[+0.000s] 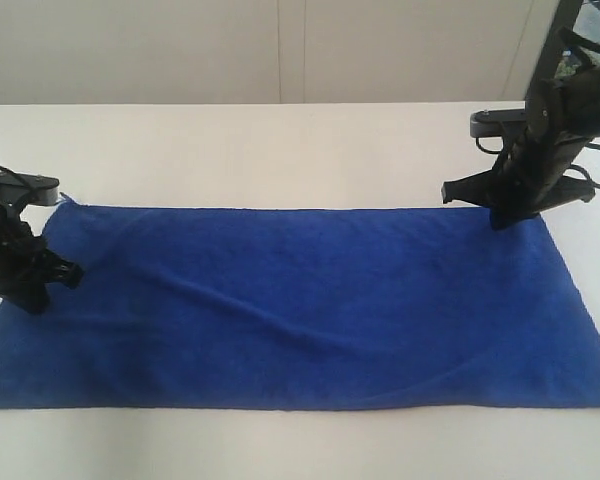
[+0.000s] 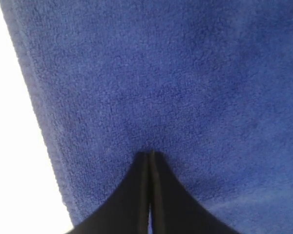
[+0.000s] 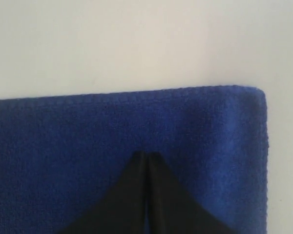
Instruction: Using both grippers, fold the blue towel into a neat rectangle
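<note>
The blue towel [image 1: 300, 300] lies spread out flat as one long rectangle on the white table, with a few shallow creases across its middle. My left gripper [image 1: 38, 305] is shut, its tip resting on the cloth just inside the towel's left short edge. In the left wrist view the closed left gripper [image 2: 150, 153] points into the blue towel [image 2: 185, 73], with nothing visibly pinched. My right gripper [image 1: 500, 222] is shut over the towel's far right corner. The right wrist view shows the right gripper [image 3: 147, 154] closed on top of the towel [image 3: 63, 136], close to that corner.
The white table [image 1: 280, 150] stretches bare behind the towel to a pale wall. A narrow strip of table [image 1: 300, 445] shows in front of the towel. Bare table [image 3: 136, 44] lies just beyond the far hem, and table [image 2: 10, 146] borders the left hem.
</note>
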### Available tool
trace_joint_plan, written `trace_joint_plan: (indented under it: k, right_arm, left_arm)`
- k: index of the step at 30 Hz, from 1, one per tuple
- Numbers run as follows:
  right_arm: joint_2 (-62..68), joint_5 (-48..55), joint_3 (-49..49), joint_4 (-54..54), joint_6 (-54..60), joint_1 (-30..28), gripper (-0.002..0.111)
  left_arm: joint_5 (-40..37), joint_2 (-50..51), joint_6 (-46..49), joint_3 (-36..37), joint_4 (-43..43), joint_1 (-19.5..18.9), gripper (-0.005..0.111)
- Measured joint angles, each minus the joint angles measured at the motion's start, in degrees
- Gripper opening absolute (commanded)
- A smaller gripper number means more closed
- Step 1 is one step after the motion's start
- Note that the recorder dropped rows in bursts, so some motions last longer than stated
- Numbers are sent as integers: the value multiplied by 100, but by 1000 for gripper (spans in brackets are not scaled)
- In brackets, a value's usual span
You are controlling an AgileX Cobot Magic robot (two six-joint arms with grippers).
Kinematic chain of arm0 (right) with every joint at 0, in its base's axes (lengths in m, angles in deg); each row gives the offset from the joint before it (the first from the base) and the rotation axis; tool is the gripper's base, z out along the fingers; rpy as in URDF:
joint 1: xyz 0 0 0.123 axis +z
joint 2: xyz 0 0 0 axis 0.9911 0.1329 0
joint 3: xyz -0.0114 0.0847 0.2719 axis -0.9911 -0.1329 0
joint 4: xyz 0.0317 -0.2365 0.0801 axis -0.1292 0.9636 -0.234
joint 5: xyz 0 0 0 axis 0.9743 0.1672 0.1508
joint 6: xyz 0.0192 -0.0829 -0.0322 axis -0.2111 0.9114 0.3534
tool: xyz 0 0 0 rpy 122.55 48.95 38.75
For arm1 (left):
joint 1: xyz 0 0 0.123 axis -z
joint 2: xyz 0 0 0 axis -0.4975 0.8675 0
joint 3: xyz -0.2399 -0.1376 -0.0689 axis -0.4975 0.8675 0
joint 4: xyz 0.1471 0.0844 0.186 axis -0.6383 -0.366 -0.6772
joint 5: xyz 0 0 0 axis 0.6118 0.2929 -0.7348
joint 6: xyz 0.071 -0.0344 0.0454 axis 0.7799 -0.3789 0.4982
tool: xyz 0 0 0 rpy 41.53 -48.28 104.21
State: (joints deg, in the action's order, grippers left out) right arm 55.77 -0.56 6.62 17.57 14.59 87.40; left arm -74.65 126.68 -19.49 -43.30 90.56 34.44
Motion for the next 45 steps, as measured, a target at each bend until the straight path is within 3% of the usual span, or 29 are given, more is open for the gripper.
trace_joint_plan:
  k: [10, 14, 17, 21, 25, 29, 37, 45]
  right_arm:
    - [-577, 626, 0, -14, 0, 0, 0]
    - [-1081, 1210, -189, -14, 3, 0, 0]
    - [-1681, 1555, -832, -14, 3, 0, 0]
    - [-2425, 1595, -1695, -181, 3, 0, 0]
    - [-2902, 1324, -2638, -451, 133, 0, 0]
    - [-2904, 957, -3154, -531, 145, 0, 0]
    - [-2669, 296, -3781, -544, 145, 0, 0]
    - [-2535, 328, -3906, -544, 145, 0, 0]
  left_arm:
    - [-52, -53, 0, -144, -110, 0, 0]
    - [-480, -609, 0, -333, -110, 0, 0]
    - [-1013, -1124, 0, -314, -110, 0, 0]
    - [-1063, -1376, -13, 104, 338, 0, 0]
    - [-620, -1375, 79, 892, 714, 143, 0]
    - [-282, -1375, 94, 1173, 746, 215, 0]
    - [6, -1256, 122, 1401, 766, 215, 0]
    - [85, -1041, 122, 1412, 766, 215, 0]
